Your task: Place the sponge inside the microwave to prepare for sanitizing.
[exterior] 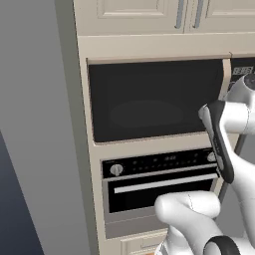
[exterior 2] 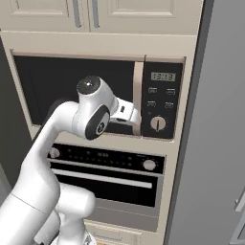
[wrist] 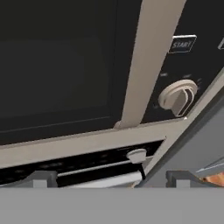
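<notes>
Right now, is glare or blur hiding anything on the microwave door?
Left base view: the microwave door is dark with a faint oval sheen, no glare. Right base view: the arm covers part of it. Hand view: sharp; the knob reads clearly.

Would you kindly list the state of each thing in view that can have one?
Microwave: door shut, clock display lit.
Microwave knob: pointer roughly upright.
Oven: door shut, handle bar across the front.
Upper cabinets: doors shut.
End effector: fingers apart, holding nothing, facing the beige edge of the microwave door.
</notes>
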Motion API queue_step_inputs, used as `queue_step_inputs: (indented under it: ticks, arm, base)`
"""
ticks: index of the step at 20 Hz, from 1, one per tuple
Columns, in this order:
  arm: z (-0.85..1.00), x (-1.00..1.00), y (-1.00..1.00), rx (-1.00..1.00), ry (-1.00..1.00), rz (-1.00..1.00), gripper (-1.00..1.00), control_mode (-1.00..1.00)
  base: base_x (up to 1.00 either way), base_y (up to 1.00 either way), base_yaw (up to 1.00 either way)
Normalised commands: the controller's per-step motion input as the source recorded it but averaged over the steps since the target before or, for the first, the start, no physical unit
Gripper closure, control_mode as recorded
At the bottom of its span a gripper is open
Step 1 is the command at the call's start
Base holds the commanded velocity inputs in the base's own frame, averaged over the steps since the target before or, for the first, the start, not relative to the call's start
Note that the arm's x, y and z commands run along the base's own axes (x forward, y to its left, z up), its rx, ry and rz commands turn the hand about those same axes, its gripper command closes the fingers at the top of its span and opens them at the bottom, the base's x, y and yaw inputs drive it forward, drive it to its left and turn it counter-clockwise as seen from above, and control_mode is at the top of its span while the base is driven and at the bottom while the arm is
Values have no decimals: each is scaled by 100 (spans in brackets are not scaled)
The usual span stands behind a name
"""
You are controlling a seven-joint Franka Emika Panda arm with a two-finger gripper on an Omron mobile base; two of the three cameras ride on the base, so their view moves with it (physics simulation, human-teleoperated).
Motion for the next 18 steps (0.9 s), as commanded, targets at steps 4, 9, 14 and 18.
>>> queue_step_inputs:
  ticks: [4,9,14,18]
  arm:
    - [0,29,-76,-1,1,0,-100,-100]
    - [3,18,-38,0,0,4,-100,-100]
    - [4,28,-2,0,-2,10,-100,-100]
    - [0,18,0,0,-4,2,-100,-100]
  base:
    - [0,0,0]
    - [0,0,0]
    - [0,0,0]
    - [0,0,0]
